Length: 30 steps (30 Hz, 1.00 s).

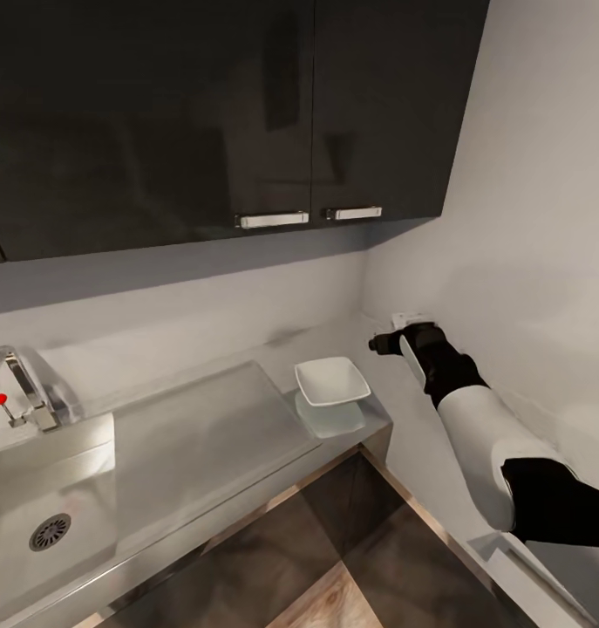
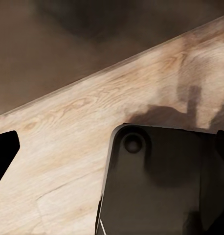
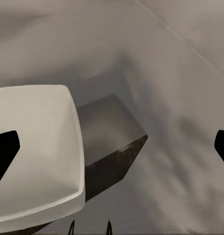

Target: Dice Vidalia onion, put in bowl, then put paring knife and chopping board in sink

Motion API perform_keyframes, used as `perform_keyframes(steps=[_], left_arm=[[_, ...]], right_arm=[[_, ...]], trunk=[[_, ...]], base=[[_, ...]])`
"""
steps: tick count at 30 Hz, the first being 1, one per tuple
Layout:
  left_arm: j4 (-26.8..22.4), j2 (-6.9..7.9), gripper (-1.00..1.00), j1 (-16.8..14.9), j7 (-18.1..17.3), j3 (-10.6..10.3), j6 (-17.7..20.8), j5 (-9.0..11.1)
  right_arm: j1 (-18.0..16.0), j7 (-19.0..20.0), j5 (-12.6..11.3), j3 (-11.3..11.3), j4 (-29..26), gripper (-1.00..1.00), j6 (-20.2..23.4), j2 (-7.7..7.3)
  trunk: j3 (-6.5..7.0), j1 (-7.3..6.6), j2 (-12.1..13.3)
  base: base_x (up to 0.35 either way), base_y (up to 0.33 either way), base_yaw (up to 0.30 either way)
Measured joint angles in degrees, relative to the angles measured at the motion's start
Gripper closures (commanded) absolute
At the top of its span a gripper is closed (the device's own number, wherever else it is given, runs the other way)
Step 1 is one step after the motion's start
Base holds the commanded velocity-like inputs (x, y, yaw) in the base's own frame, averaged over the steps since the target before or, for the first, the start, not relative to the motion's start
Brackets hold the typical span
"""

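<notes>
White square bowl (image 1: 332,381) upright at countertop (image 1: 247,410) end; sink (image 1: 46,510) left.

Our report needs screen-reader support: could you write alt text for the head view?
A white square bowl sits at the end of a grey countertop, beside the robot's raised right arm. Left of it lie a steel sink and chrome tap, under dark wall cabinets.

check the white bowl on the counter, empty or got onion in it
Empty: the bowl sits upright on the countertop, and its inside shows plain white in the head view, with no onion pieces.

Head high over bowl (image 1: 332,381) (right wrist nearer)
</notes>
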Motion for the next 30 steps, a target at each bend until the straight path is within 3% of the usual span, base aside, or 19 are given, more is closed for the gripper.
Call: perform_keyframes(steps=[11,20,30], left_arm=[[0.1,0.01,-1.0,0.0,0.1,0.1,0.1,0.0],[0.2,0.06,-1.0,0.0,0.0,0.0,0.0,-0.1],[0.4,0.02,-1.0,0.0,-0.1,0.0,0.0,-0.1]], right_arm=[[0.6,0.3,-0.2,0.1,0.0,-1.0,-1.0,0.06],[-0.8,0.2,-0.1,0.1,-0.3,-1.0,0.3,2.24],[-0.8,0.3,-0.1,-0.1,-0.2,-1.0,1.1,2.42]], trunk=[[0.0,0.0,0.0],[0.0,0.0,0.0],[0.0,0.0,0.0]], base=[[0.0,0.0,0.0],[0.0,0.0,0.0],[0.0,0.0,0.0]])
